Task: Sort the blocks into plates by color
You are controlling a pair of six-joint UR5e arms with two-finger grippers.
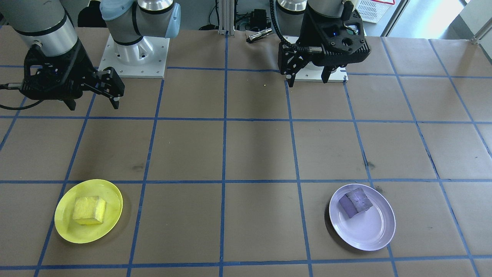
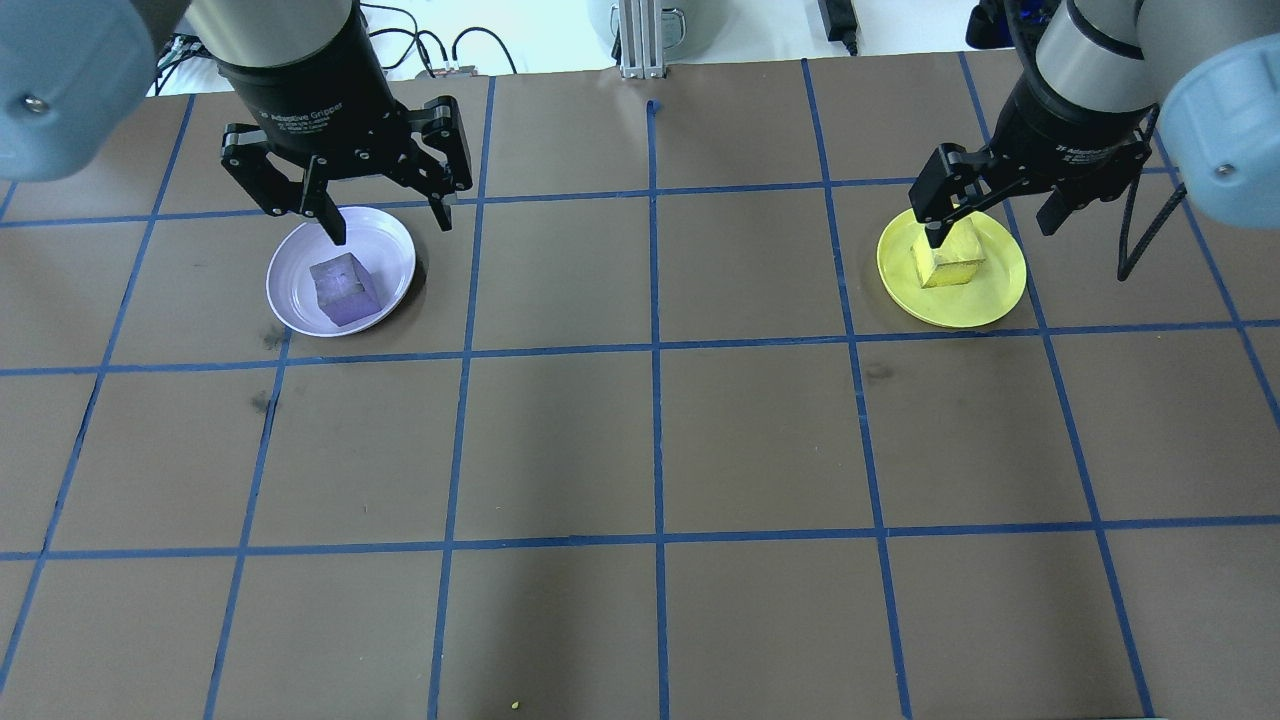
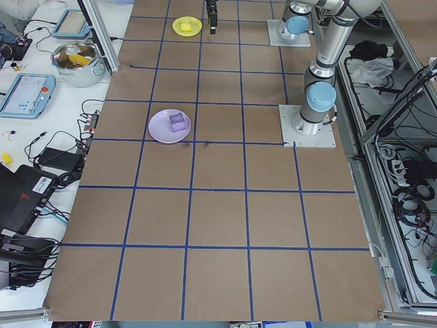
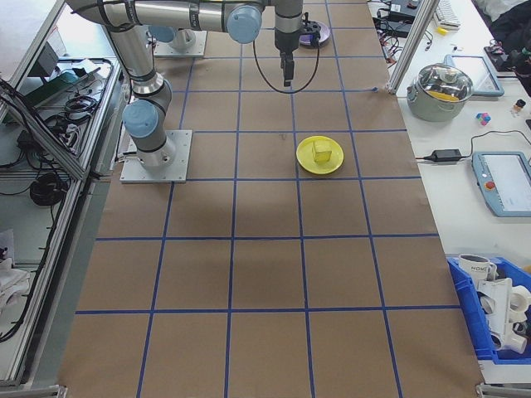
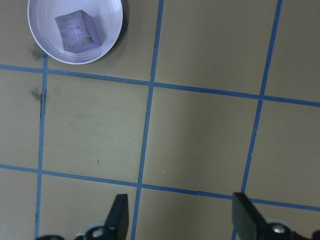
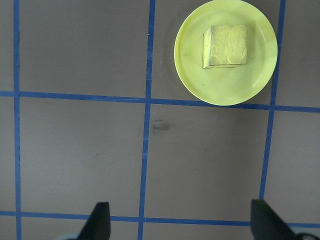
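Near edge of desk (image 2: 650,620), as seen from behind the robot: bare brown paper w/ blue tape grid, nothing on it but a tiny yellow speck (image 2: 514,705).

Further back, robot's left side: lavender plate (image 2: 385,245) w/ purple block (image 2: 346,289) lying inside it, off-centre. Left pincer (image 2: 386,222) hangs above bare desk short of the plate, raised off the desk, fingers spread wide, holding nothing. Left wrist cam agrees: both fingertips (image 5: 119,212) well apart w/ only bare desk between.

Same depth, robot's right side: yellow plate (image 2: 990,300) w/ yellow block (image 2: 952,262) sitting inside, approx centred. Right pincer (image 2: 992,222) hangs over bare desk short of it, fully open, empty; wrist cam shows fingertips (image 6: 100,220) at opposite lower corners of the view, plate and block well beyond them.

Plates sit far apart, each overlapping a grid line.

Beyond desk: aluminium post (image 2: 635,40), cables.
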